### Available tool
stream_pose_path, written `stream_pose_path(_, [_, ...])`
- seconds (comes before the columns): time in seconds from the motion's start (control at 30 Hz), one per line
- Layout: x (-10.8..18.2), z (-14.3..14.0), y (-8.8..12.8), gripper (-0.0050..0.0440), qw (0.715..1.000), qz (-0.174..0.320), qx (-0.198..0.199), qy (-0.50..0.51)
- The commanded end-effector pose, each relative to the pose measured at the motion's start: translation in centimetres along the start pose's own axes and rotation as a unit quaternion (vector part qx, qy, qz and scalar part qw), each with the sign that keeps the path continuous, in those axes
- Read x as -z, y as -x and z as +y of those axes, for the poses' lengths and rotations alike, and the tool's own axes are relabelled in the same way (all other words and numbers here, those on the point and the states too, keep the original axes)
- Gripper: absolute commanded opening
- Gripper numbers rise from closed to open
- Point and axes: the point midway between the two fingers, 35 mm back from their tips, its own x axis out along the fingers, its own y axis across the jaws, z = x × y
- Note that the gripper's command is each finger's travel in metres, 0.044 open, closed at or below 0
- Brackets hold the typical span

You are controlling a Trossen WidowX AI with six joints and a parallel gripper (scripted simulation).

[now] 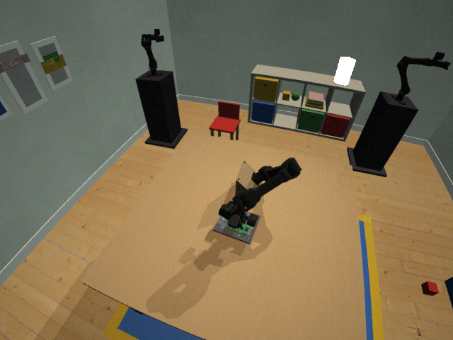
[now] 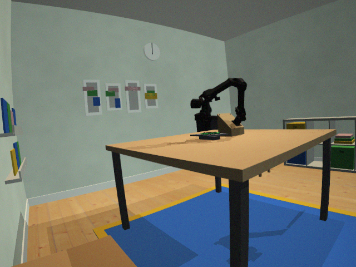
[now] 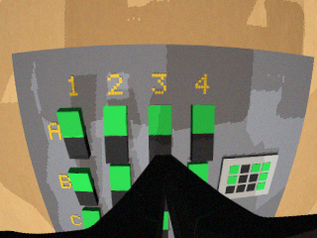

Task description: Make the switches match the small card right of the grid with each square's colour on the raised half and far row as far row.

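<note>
1. The wooden bench [image 2: 258, 155] carries everything, standing on dark legs over a blue mat [image 2: 187, 238].
2. The black arm [image 1: 272, 179] rises from a tan wedge-shaped base [image 2: 230, 124] and bends forward and down over the grey switch panel [image 1: 252, 236].
3. That panel [image 3: 277, 99] lies flat on the bench just in front of the base. It bears yellow column numbers 1 to 4 and row letters A, B and C.
4. The jaws are pressed together with nothing between them. Their tip sits at column 3, right at the near end of switch A3 [image 3: 158, 122]; whether it touches the rocker is hard to tell from this angle.
5. Switches A1 [image 3: 71, 131], A2 [image 3: 115, 133] and A4 [image 3: 202, 131] each show a green far half and a dark near half.
6. The small card [image 3: 248, 175] lies on the panel's right side, beside row B, with a grid of green and dark squares.
</note>
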Motion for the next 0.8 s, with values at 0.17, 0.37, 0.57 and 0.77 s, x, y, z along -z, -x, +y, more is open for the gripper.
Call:
stream_pose_path(0.17, [0.18, 0.05, -1.21, 0.0, 1.0, 0.001, -0.003, -0.004])
stream_pose_path(0.37, [0.19, 0.05, -1.32, 0.0, 1.0, 0.001, -0.003, -0.004])
stream_pose_path(0.57, [0.19, 0.05, -1.32, 0.0, 1.0, 0.001, -0.003, -0.004])
stream_pose_path(0.77, [0.19, 0.05, -1.32, 0.0, 1.0, 0.001, -0.003, -0.004])
